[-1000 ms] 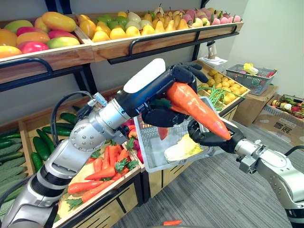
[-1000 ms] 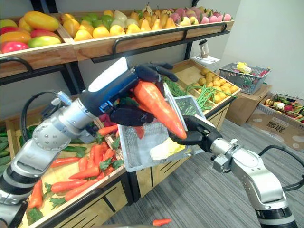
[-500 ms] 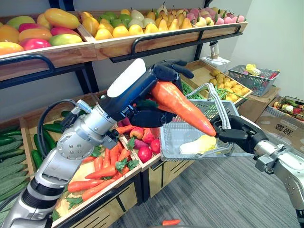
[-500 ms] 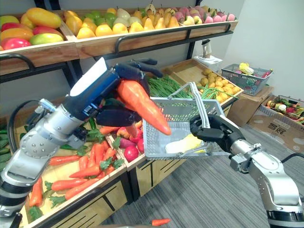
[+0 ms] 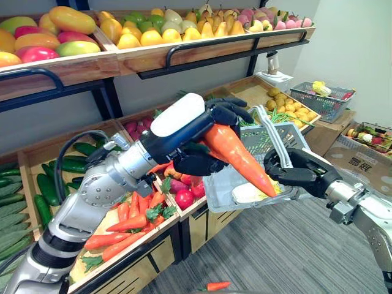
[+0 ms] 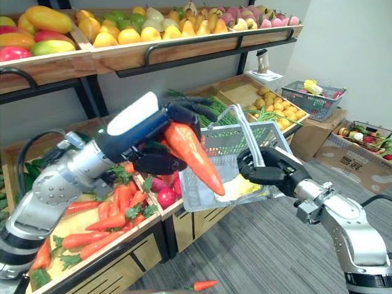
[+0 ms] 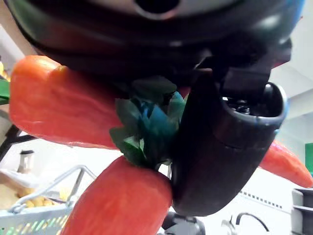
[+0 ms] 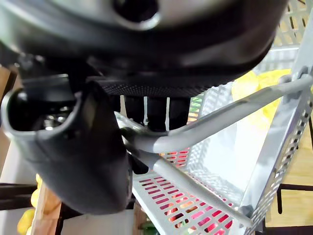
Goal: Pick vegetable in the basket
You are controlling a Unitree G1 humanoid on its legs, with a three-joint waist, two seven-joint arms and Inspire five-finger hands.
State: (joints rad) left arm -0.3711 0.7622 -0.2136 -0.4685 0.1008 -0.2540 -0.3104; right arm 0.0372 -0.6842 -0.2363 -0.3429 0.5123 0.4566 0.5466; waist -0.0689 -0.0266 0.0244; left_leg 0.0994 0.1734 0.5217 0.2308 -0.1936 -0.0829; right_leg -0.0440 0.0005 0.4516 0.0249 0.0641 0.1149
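Observation:
My left hand is shut on a big orange carrot with green leaves, and its tip points down and right over the grey wire basket. The left wrist view shows that carrot and a second carrot under the curled thumb. My right hand is shut on the basket's handles and holds the basket up in front of the stand. A pale yellow leafy vegetable lies inside the basket.
Loose carrots fill the crate below my left arm, with cucumbers to their left and red vegetables beside them. Fruit lines the upper shelf. One carrot lies on the floor. Another basket stands far right.
The basket has swung from tilted to level in my right hand. My left hand has come down a little, so the carrot's tip now hangs lower against the basket.

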